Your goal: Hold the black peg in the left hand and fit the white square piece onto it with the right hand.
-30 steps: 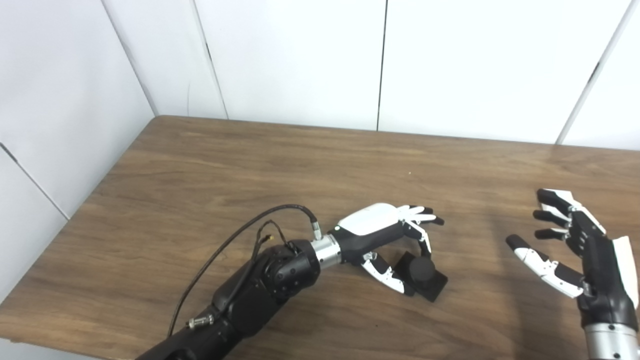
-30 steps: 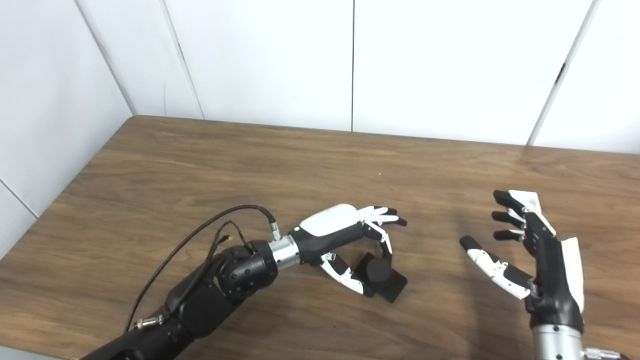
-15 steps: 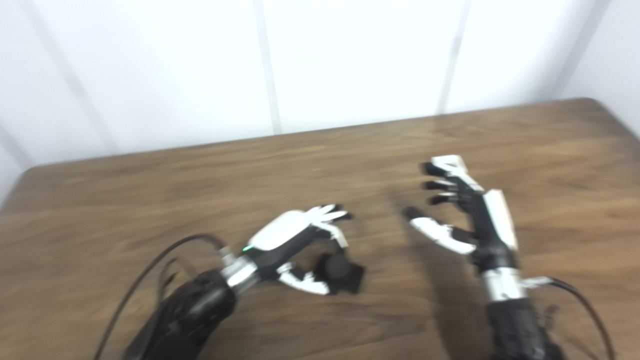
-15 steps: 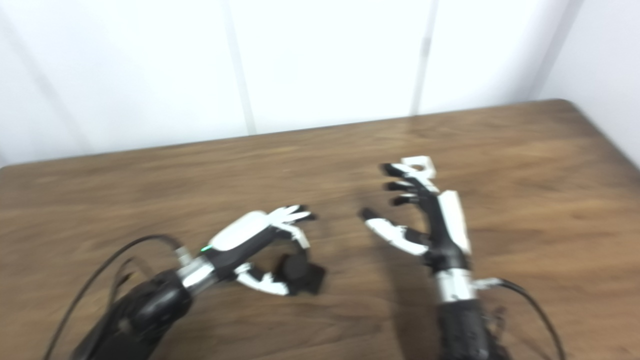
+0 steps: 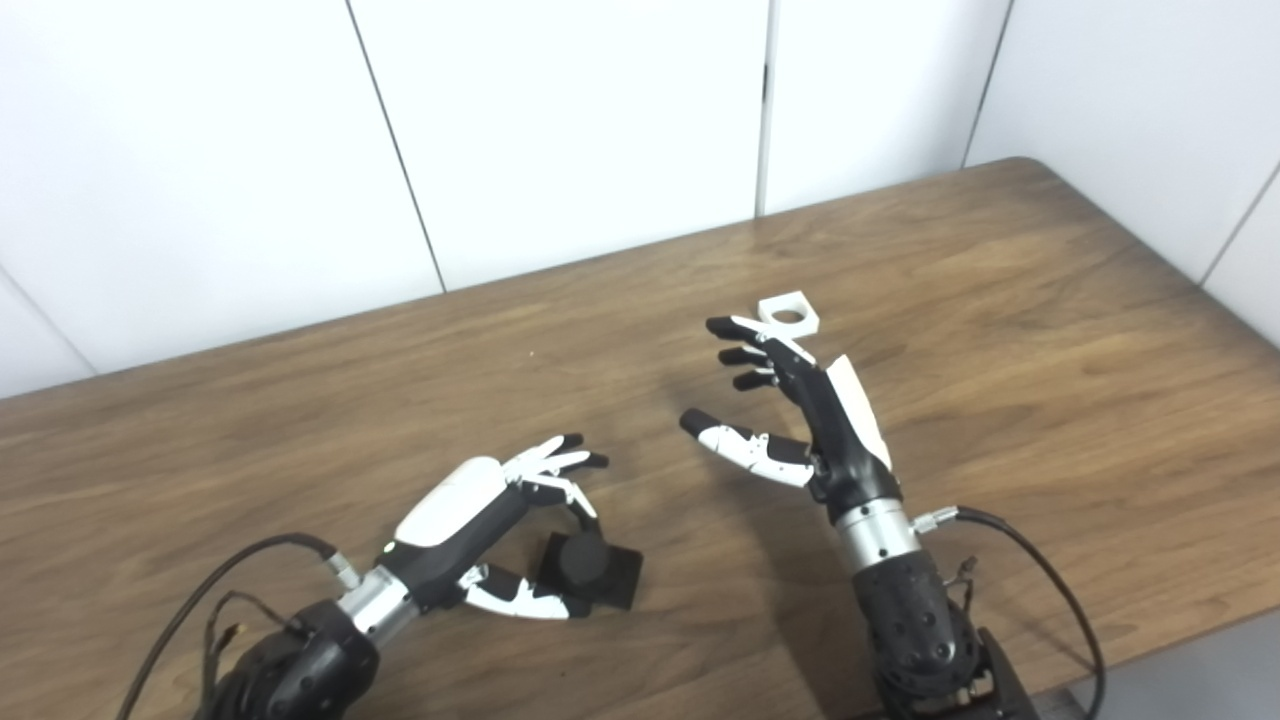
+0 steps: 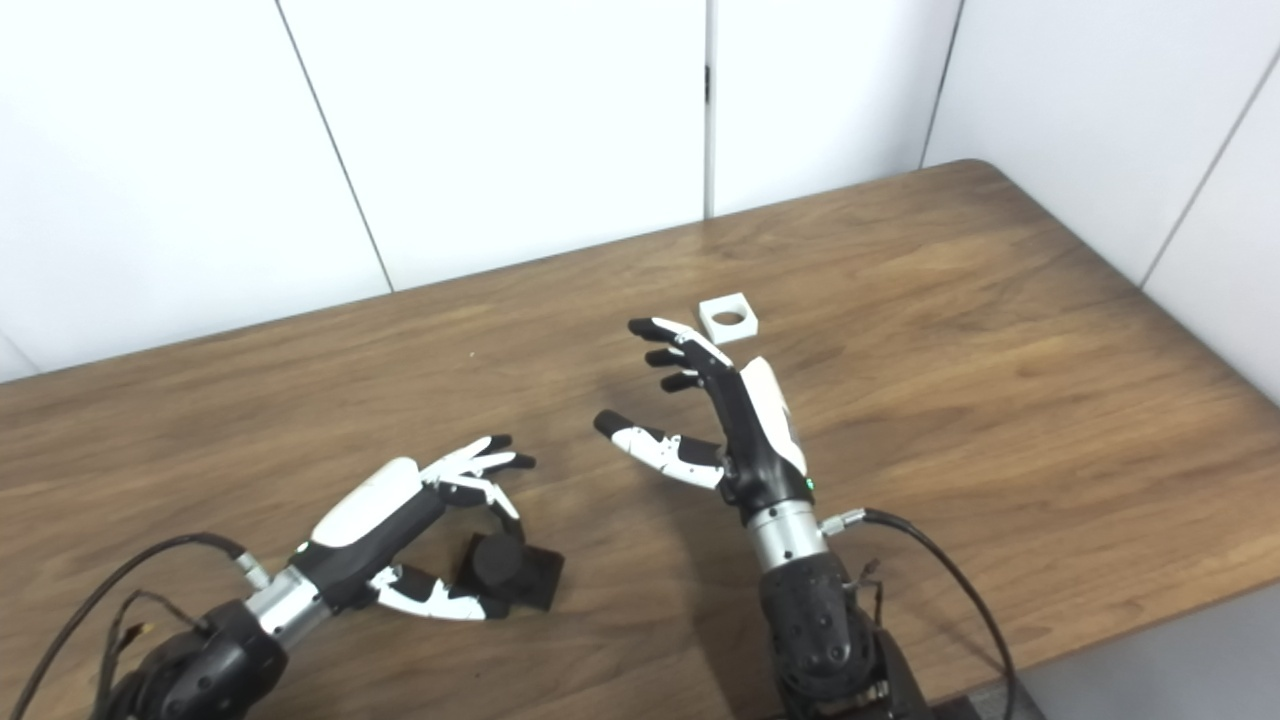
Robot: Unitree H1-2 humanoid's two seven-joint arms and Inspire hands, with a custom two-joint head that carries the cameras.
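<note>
1. Left eye view: black peg [image 5: 583,566] stands upright on its square base, left hand [image 5: 490,520] curled loosely around it; contact unclear.
2. White square piece [image 5: 789,313] lies flat, hole up, just beyond the wide-spread, empty right hand [image 5: 800,420].
3. No readable writing.

Both arms are built alike — glossy black forearm shells ending in a ringed silver metal wrist collar. The left hand [image 5: 487,525] has a black palm under a smooth white back plate, with a small green light near the wrist; its fingers are white-plated with black tips. The right hand [image 5: 822,432] shows the same black-and-white scheme. 1 thin black cable loops from each forearm, plugged in through a small silver connector.
</note>
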